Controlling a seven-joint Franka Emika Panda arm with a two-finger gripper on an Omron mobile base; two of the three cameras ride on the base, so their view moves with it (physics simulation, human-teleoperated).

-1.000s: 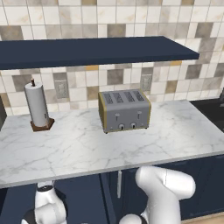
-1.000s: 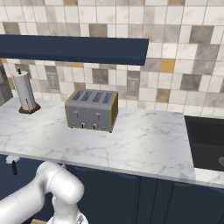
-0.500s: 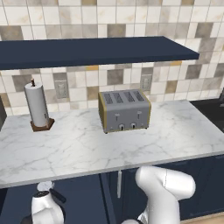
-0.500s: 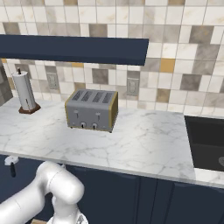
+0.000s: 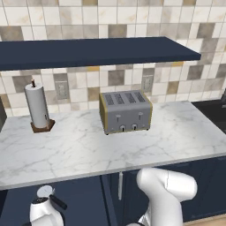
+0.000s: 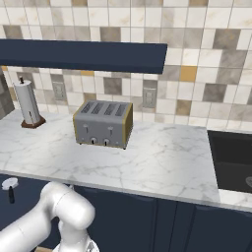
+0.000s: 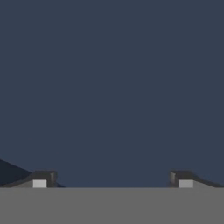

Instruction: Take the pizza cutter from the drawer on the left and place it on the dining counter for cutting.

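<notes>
Pizza cutter low at the left, jaws wide and empty

Pizza cutter [image 5: 44, 191] lay nearest, below the worktop's front edge at the far left. Its pale round wheel was plain to see, and its short black handle ran off toward the right in the left base view. In the right base view the cutter [image 6: 10, 185] sat at the left border with the handle pointing down. It rested against the navy of the drawer [image 5: 84, 201]; how far the drawer stood out could not be told.

In the hand view the gripper [image 7: 112, 179] faced a flat navy surface. Its two fingertips [image 7: 43, 178] stood as far apart as they go, with nothing between them and nothing held.

Just right of the drawer stood a navy cabinet door with a vertical silver handle [image 5: 120, 185]. The arm's white elbow [image 5: 170, 190] bulged in front of the doors beside it.

Above ran the straight front edge of the marble worktop [image 5: 88, 150], with broad bare stone along it. On the worktop, a four-slot toaster [image 5: 126, 111] stood about midway, well back from the edge. The marks on its front were too small to read. A paper towel holder [image 5: 37, 108] stood near the wall, well to the left of the toaster. A black sink [image 6: 232, 160] was cut in at the far right.

Two wall sockets [image 5: 147, 83] sat in the tiled backsplash. A navy shelf [image 5: 92, 52] overhung the rear of the worktop, leaving open height above the toaster.
</notes>
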